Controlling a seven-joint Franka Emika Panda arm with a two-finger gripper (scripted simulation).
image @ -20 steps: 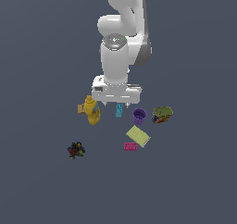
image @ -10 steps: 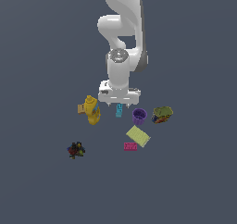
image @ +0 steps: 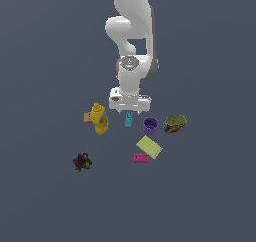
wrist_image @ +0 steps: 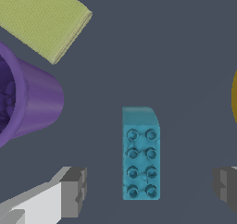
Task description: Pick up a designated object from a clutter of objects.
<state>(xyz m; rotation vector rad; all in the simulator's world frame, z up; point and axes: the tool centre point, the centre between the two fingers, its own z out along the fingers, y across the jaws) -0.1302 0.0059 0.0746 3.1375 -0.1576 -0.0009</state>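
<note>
The cyan brick (image: pixel 128 118) lies on the floor between the yellow bottle (image: pixel 99 118) and the purple cup (image: pixel 150 125). In the wrist view the cyan brick (wrist_image: pixel 140 153) shows its studs and sits between my two fingers (wrist_image: pixel 73 190), apart from both. My gripper (image: pixel 129 110) is open and empty, directly above the brick. In the wrist view the gripper (wrist_image: pixel 148 187) straddles the brick's near end.
A pale yellow-green pad (image: pixel 149 146) and a pink brick (image: pixel 141 158) lie near the cup. A green-orange can (image: pixel 175 123) is at the exterior view's right. A dark multicoloured lump (image: pixel 81 161) lies at the left. The wrist view shows the cup (wrist_image: pixel 23 100) and pad (wrist_image: pixel 42 17).
The arm has lowered, bringing the open gripper down closer over the cyan brick. The objects have not moved.
</note>
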